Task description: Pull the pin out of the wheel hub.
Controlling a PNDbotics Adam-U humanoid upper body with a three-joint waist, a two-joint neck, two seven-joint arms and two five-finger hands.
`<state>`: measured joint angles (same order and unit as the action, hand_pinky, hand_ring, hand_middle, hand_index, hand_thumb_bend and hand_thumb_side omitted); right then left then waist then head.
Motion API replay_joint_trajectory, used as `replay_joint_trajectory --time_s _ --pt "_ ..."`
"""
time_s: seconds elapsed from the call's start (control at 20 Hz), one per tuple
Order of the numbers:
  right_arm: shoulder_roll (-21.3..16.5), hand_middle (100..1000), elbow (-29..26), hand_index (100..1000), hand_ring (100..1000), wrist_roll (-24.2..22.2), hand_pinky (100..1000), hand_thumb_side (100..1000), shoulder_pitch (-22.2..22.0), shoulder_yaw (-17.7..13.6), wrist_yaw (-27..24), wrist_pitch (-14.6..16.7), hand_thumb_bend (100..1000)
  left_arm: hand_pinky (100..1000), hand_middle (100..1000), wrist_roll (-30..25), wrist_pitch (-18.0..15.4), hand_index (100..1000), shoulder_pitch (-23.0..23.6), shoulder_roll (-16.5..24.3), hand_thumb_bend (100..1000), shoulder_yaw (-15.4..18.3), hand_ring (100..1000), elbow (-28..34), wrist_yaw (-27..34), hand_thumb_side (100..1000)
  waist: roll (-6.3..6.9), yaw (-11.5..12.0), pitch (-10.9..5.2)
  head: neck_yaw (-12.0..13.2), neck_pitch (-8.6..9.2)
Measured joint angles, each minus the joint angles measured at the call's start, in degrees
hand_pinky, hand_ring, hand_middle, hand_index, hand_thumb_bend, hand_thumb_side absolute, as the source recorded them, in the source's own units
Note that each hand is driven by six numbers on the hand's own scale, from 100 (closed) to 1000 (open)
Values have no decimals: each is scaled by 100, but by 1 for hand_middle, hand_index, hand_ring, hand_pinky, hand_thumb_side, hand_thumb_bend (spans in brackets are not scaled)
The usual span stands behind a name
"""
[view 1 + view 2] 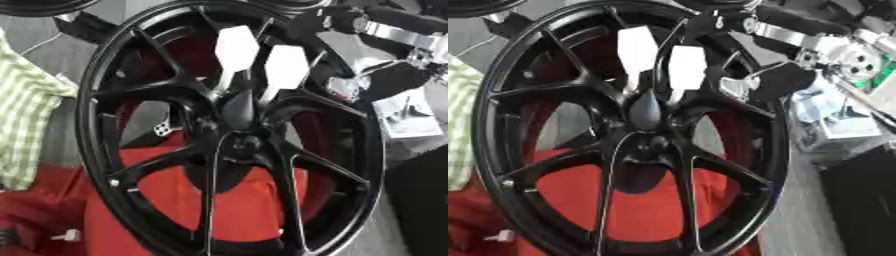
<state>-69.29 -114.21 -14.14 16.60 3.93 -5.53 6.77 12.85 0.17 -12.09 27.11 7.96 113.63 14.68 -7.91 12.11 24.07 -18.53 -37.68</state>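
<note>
So nearest the camera there's red fabric (236, 205) bunched up under and behind the lower half of the wheel, with a small pale thing (68, 235) sitting on it near the lower left corner, can't tell what it is.

The wheel itself (487, 165) is a big black spoked alloy rim standing upright, slightly tilted, and it fills most of the view. Thin paired spokes run out from the hub (651, 145) in the middle.

The right hand (647, 107) comes in from the upper right, arm (798, 40) all silver joints and black casing, and reaches over the upper right of the rim, short of the hub. Two pins with white flat heads stand side by side right above the centre, and a dark pointed cone sits on the hub. Whether it's actually pinching anything I honestly cannot tell, and the pin itself would be one of those white-headed ones at the hub.

Off the left edge there's a green checked cloth (22, 105). Past the wheel on the right, a white card or bag and a black box.
</note>
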Motion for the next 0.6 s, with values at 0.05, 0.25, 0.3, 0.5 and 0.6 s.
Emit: replay_joint_trajectory --time_s 0.05,0.25,0.3,0.5,0.6 --pt "3 926 0 931 943 13 942 429 8 3 26 -20 100 544 555 2 3 723 -1 0 100 0 631 0 0 753 -3 6 3 0 0" --pt "43 921 0 928 941 77 939 422 56 35 99 -80 100 545 554 10 13 722 -1 -10 100 -1 630 0 0 752 -27 29 23 -2 0" --pt "49 917 0 927 940 89 939 426 58 39 126 -91 100 545 554 10 13 721 -1 -19 100 -1 630 0 0 752 -31 36 26 -3 0" --pt "56 915 0 937 938 75 937 442 101 89 233 -95 100 545 553 9 14 720 -5 -41 100 -1 630 0 0 753 -44 61 30 -4 0" --pt "68 902 0 930 940 47 937 459 103 108 290 -86 100 545 552 8 15 719 -5 -42 100 -1 629 0 0 754 -64 62 31 -3 0"
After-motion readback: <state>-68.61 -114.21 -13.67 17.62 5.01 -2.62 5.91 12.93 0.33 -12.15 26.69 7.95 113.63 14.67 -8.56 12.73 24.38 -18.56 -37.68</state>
